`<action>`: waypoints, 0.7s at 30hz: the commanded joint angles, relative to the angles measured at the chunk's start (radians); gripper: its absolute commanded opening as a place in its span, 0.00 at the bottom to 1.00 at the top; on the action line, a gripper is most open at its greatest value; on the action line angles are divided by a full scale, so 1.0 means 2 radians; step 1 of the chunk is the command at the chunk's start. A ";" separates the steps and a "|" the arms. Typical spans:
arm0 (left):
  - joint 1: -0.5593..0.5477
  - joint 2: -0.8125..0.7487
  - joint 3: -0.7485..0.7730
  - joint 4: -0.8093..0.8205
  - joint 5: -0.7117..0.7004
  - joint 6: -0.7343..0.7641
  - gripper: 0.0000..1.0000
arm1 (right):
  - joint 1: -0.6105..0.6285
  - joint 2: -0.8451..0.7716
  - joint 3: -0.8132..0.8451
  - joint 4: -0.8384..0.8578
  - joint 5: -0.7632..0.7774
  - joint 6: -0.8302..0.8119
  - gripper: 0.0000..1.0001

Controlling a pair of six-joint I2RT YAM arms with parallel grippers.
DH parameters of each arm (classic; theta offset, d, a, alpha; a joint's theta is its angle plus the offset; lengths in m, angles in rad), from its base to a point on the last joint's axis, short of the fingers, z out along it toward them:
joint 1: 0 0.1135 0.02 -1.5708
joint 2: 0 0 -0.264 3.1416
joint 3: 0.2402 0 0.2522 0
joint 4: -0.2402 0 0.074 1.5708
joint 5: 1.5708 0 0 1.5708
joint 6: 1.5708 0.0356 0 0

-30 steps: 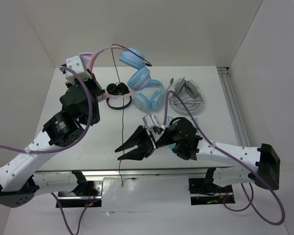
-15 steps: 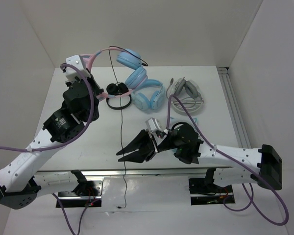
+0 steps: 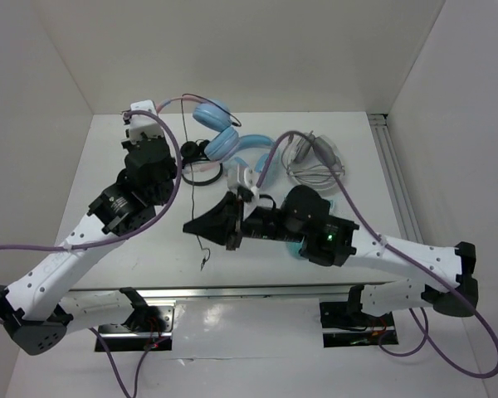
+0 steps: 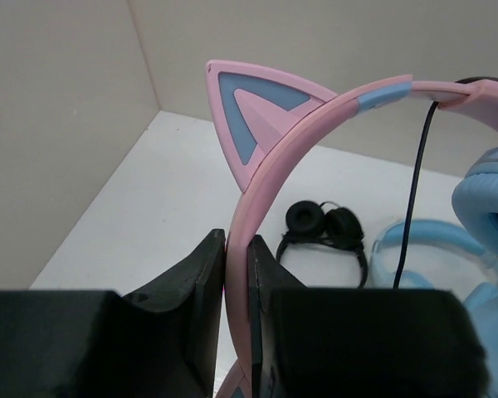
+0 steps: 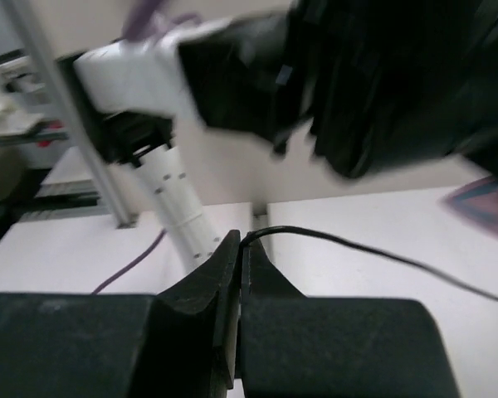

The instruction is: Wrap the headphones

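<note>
The headphones (image 3: 216,124) have a pink cat-ear headband (image 4: 315,112), light blue ear cups and a thin black cable (image 3: 190,178). My left gripper (image 3: 153,116) is shut on the headband (image 4: 236,249) and holds the pair up at the back of the table. The cable hangs down from the headband to my right gripper (image 3: 189,225), which is shut on the cable (image 5: 332,239) at its fingertips (image 5: 232,249). The cable's loose end (image 3: 203,261) dangles near the table's front edge.
A small black on-ear pair (image 3: 195,156) (image 4: 324,224) lies behind the cable. A light blue pair (image 3: 257,145) (image 4: 415,249) lies beside it, partly hidden by my right arm. A white-grey pair (image 3: 315,157) lies at the back right. An aluminium rail (image 3: 394,182) runs along the table's right edge.
My right gripper has swung left and back and shut on the cable. My left arm has moved down with the headphones. The cable's end has come up from below the table edge.
</note>
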 commanded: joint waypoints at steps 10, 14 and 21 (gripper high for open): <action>0.030 -0.036 -0.052 -0.053 0.195 0.053 0.00 | 0.004 0.102 0.362 -0.487 0.219 -0.141 0.00; 0.030 -0.069 -0.058 -0.079 0.261 0.074 0.00 | 0.004 0.108 0.376 -0.527 0.250 -0.164 0.00; 0.030 -0.099 -0.048 -0.142 0.324 0.106 0.00 | 0.004 0.103 0.369 -0.558 0.366 -0.197 0.00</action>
